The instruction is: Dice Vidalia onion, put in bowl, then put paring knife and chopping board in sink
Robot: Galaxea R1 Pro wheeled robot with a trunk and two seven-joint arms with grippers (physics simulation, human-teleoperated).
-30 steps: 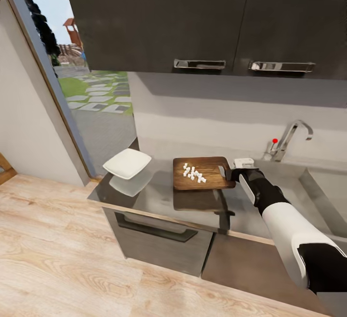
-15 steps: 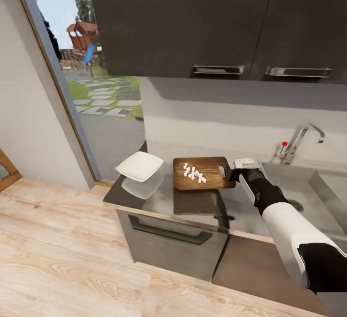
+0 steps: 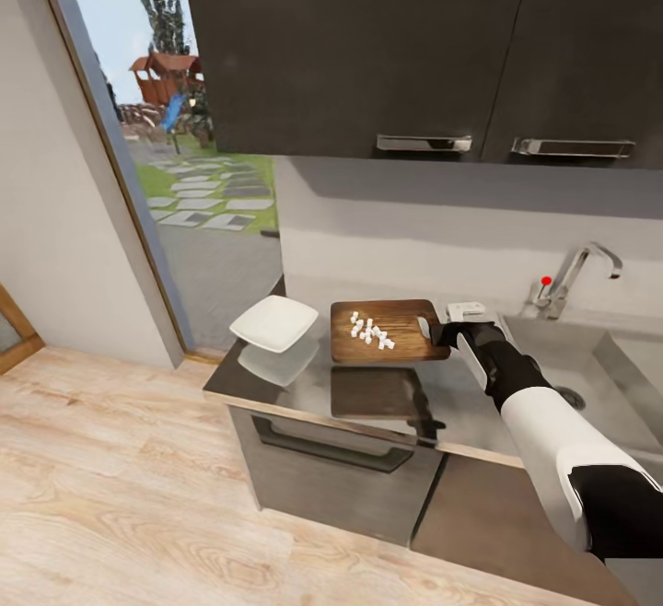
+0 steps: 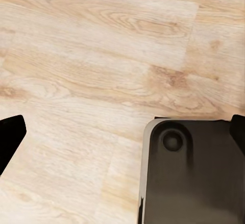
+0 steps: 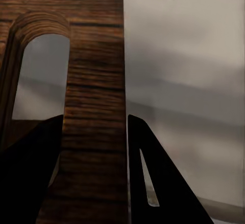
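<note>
While the right arm reaches forward from the lower right of the head view, its right gripper [image 3: 435,331] pinches the handle end of the chopping board [image 3: 398,325], one finger in the slot hole, the other outside the end edge; the right wrist view shows the dark fingers [image 5: 158,183] straddling the board's edge [image 5: 94,106]. Board looks lifted level above the countertop [image 3: 304,380]: its dark reflection sits apart from it on the glossy grey top. Small white diced onion [image 3: 369,330] pieces are clustered on the board's left-centre. Left gripper [image 4: 122,137] hangs over the wood floor [image 4: 92,45], fingertips spread wide at the frame edges, nothing between them; a dark rounded part of the robot's base [image 4: 194,178] lies below.

Near: wood-plank floor [image 3: 110,477], then the dark lower cabinets [image 3: 331,472] under the counter's front edge. Bowl [image 3: 273,323], white and squarish, sits on the counter's left end, just left of the board, not touching it. The small white boxy shape at the right gripper is part of it. Sink [image 3: 589,362] is to the right, drain partly seen by the arm, chrome tap [image 3: 578,273] with red knob at the back. Paring knife not made out. Farther: grey backsplash, dark upper cabinets [image 3: 414,44] with two metal handles; open doorway [image 3: 184,145] at left onto a garden path.
</note>
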